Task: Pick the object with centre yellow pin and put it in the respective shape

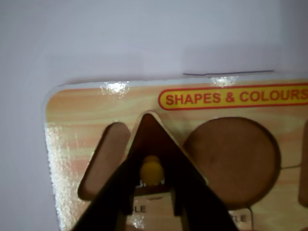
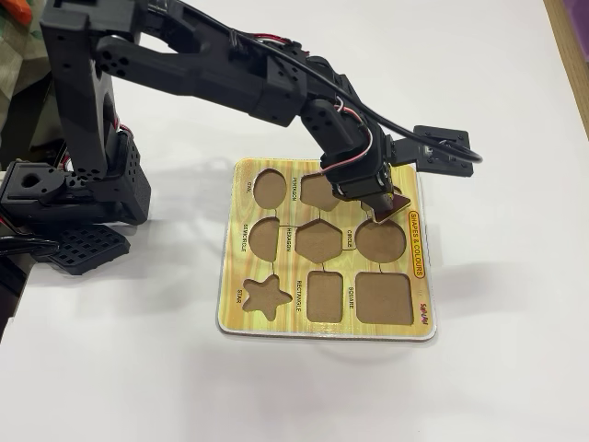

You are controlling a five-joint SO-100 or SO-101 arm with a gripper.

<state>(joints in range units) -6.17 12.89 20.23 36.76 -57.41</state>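
Gripper (image 1: pixel 152 192) was clamped on the yellow knob (image 1: pixel 151 171) of the triangular piece (image 1: pixel 153 137), held tilted above the triangle recess (image 1: pixel 103 159) near the puzzle board (image 2: pixel 276 221) corner, presumably for alignment before lowering.

My wrist camera peers from close above past my gripper (image 1: pixel 152 192) at one corner of the puzzle board (image 1: pixel 77 115), while the fixed view, higher and farther back, frames the whole board (image 2: pixel 276 327) at centre.
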